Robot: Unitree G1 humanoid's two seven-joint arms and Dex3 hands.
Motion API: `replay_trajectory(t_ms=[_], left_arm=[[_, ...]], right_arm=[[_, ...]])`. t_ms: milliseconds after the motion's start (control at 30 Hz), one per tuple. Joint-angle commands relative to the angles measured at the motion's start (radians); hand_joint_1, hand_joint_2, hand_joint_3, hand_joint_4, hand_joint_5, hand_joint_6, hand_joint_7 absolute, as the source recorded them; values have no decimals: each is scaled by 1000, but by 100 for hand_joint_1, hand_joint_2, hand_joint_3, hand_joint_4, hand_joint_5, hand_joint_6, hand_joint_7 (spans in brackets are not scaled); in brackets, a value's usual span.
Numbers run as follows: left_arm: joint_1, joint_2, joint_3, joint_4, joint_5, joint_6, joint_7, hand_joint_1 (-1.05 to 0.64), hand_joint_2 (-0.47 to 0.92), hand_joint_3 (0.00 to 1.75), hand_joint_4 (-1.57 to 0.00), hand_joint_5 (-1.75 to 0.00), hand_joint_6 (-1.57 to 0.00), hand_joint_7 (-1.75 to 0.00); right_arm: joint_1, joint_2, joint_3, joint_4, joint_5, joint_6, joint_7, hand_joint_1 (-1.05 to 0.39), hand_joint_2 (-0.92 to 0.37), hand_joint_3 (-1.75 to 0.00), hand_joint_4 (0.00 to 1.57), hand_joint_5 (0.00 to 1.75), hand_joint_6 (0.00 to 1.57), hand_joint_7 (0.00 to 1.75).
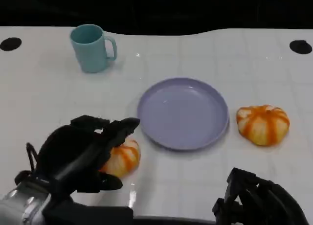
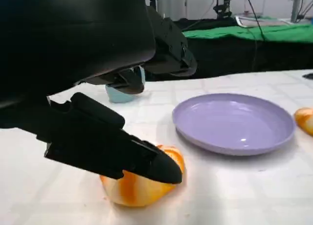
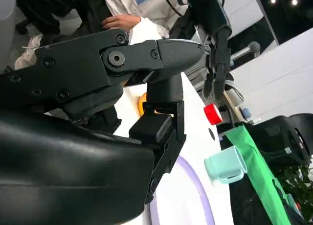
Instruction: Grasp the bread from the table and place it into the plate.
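Left hand [image 1: 85, 154] reaches wide open for the bread [image 1: 122, 157], fingers above and below it, on the table just beside the purple plate [image 1: 183, 112]. From the left wrist, a finger [image 2: 112, 146] hides part of the bread; the head view adds a second bread [image 1: 263, 123] beyond the plate.

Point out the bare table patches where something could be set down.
Free: between the mug and the plate; the far right corner beyond the right bread; the near strip between the hands. Crowded: near left, where the left hand covers the left bread.
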Motion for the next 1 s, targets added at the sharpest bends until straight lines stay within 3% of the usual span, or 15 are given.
replay_trajectory(t_ms=[33,333,733,1000], left_arm=[[-43,-3,-48,44,100,88,-26,-64,82,1,-33,-19,-25,0],[-162,-39,-159,227,214,221,-72,-66,85,1,-34,-13,-26,0],[-283,-74,-229,480,145,235,-24,-69,87,1,-38,-9,-27,0],[-345,-95,-264,661,74,241,12,-60,88,0,-41,-8,-31,-2]], right_arm=[[3,-9,-2,-15,3,5,-5,-70,-92,-24,85,162,76,133],[4,-10,-2,-13,4,0,-1,-70,-92,-25,85,161,76,133],[13,-11,5,-29,-6,-2,-14,-71,-92,-24,86,160,77,133],[15,-11,6,-30,-6,-5,-13,-71,-92,-25,86,160,76,133]])
